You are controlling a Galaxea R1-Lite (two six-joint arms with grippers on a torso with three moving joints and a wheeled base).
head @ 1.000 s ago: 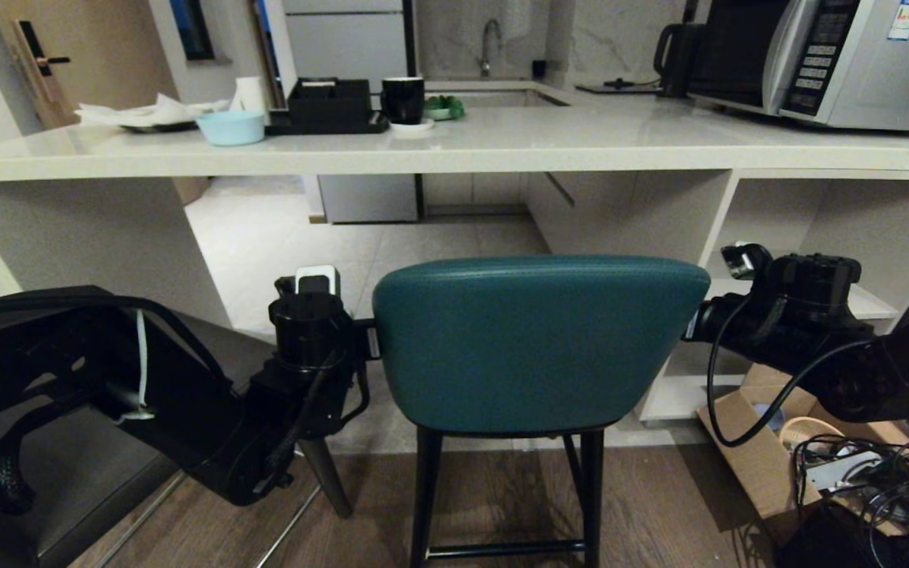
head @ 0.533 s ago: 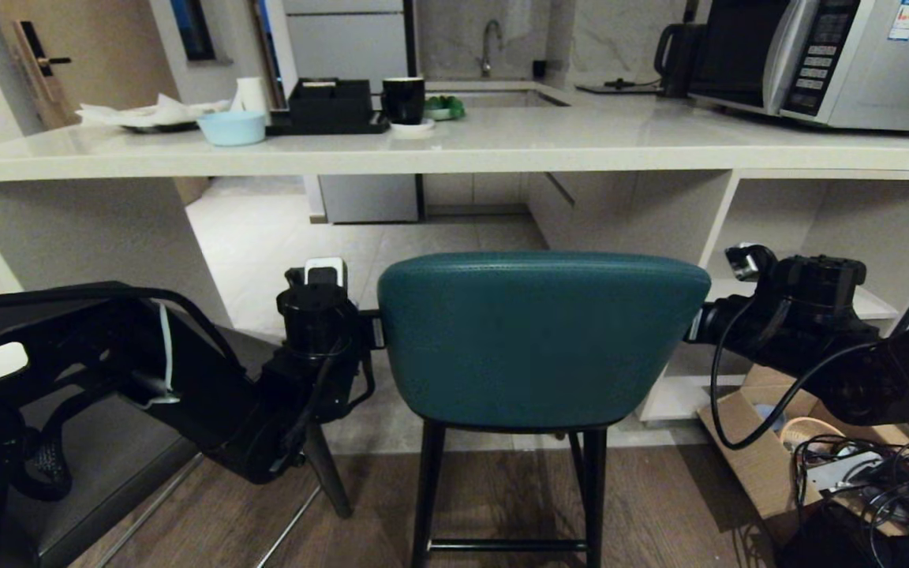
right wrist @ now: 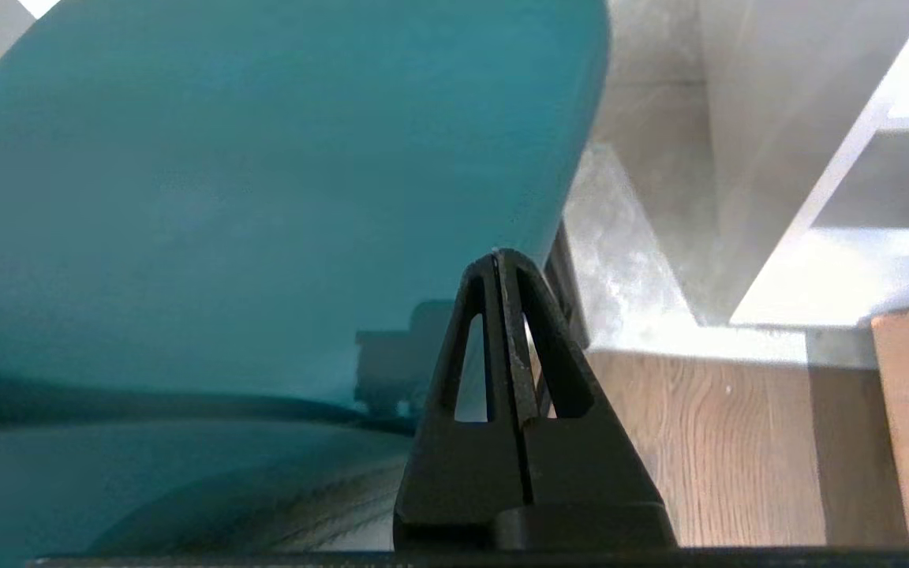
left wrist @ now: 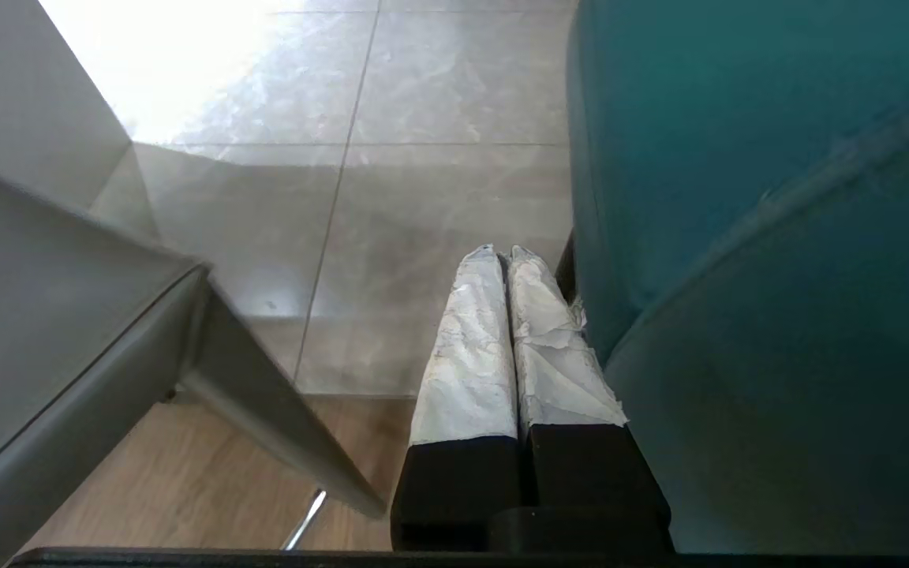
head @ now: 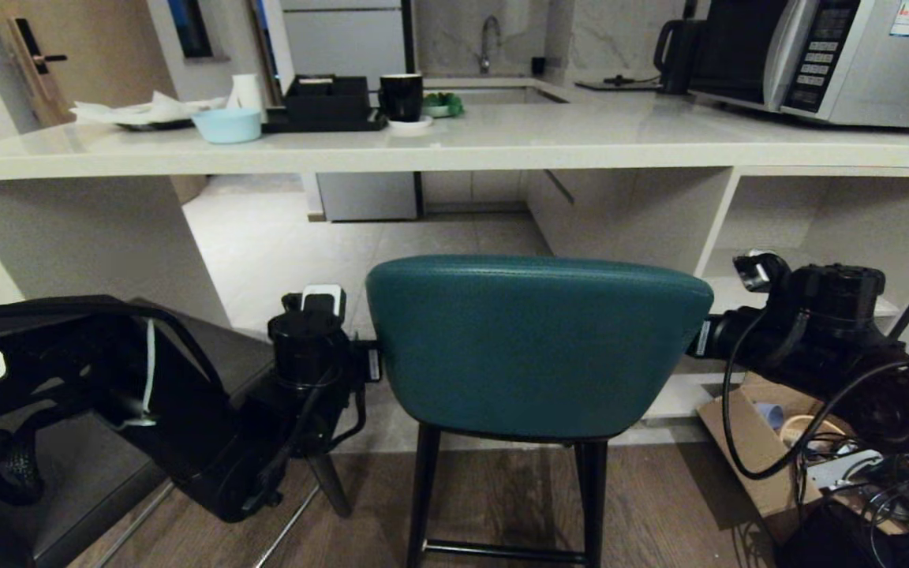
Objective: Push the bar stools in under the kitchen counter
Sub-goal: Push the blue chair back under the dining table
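The teal bar stool (head: 537, 347) stands in front of the kitchen counter (head: 454, 150), its curved back towards me. It is between my two arms. My left arm (head: 308, 347) reaches in at the back's left edge. There my left gripper (left wrist: 506, 254) is shut and empty, its white-wrapped fingers lying along the teal stool (left wrist: 738, 237). At the back's right edge my right arm (head: 825, 315) comes in. My right gripper (right wrist: 499, 256) is shut and empty beside the teal stool (right wrist: 265, 197). The dark grey bar stool (head: 99, 465) is low on the left, partly hidden by my left arm.
On the counter stand a microwave (head: 841, 55), a black kettle (head: 675, 47), a black mug (head: 401, 96), a blue bowl (head: 227, 125) and a black tray (head: 328, 102). White shelves (head: 802, 237) fill the counter's right end. A cardboard box (head: 762, 457) and cables (head: 888, 497) lie on the floor at right.
Both grippers stay shut at the teal stool's sides. My right arm has sunk a little and shifted right. The stool's back sits slightly further left in the head view.
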